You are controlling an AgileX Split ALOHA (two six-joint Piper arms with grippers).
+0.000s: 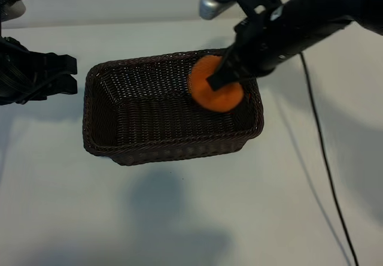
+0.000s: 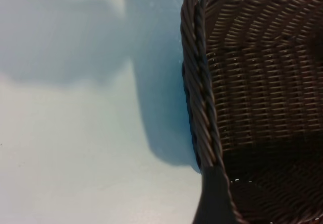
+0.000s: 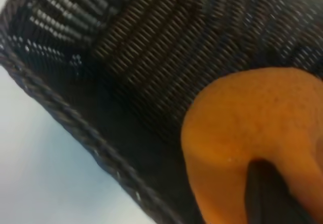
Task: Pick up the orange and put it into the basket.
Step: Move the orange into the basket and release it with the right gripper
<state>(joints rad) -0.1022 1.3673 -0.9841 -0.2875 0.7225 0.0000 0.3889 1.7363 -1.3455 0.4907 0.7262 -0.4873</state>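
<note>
Right jaws [image 1: 224, 77]: pinching the orange [image 1: 216, 85], one dark finger [image 3: 267, 193] lying across its skin.
Orange: between the right jaws, over the basket's right end, inside the rim line.
Basket [image 1: 102, 122]: dark woven wicker on the pale counter [image 1: 191, 218], below the right jaws; its left end lies just beside the left jaws.
Left jaws [image 1: 66, 74]: spread, holding nothing, at the basket's left rim [image 2: 199, 82].
Cable [image 1: 323, 158]: trails over the counter on the right.
</note>
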